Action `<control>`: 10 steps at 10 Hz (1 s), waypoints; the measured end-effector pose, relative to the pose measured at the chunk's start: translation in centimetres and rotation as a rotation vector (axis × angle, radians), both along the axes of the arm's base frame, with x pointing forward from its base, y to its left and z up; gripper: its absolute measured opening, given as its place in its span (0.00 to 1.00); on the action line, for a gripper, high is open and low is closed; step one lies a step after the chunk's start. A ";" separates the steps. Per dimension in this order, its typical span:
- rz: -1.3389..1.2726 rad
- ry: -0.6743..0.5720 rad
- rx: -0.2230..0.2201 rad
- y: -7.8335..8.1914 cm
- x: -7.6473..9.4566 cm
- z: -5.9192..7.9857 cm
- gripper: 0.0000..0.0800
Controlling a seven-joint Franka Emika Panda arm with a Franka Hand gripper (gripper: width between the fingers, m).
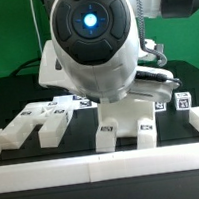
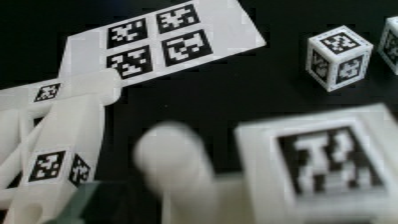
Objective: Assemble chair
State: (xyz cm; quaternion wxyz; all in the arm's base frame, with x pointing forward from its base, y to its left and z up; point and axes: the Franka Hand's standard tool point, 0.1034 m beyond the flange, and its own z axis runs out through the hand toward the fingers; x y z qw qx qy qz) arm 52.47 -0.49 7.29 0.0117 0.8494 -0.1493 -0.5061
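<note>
Notched chair blocks (image 1: 42,120) lie at the exterior view's left; mid-table the arm (image 1: 96,47) hangs low over a tagged block (image 1: 126,122), its gripper hidden, open or closed I cannot tell. Rightward stands a small post (image 1: 182,102); sideways drift could knock these loose pieces askew.

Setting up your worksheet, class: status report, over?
Gripper hidden behind arm, state unclear. Chair pieces spread on table. Arm blocks much of view.

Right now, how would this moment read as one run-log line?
step: chair not assembled | chair pieces: loose on table | small cube: standing apart, exterior view's right | tool: state unclear
</note>
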 end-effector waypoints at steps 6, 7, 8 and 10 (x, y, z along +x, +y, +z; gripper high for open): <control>0.007 -0.055 0.002 -1.3 0.9 -1.4 0.81; 0.005 -0.060 0.005 -1.7 1.0 -1.6 0.81; 0.002 -0.062 0.003 -2.1 1.3 -1.8 0.81; -0.002 -0.076 0.002 -2.6 1.8 -1.9 0.81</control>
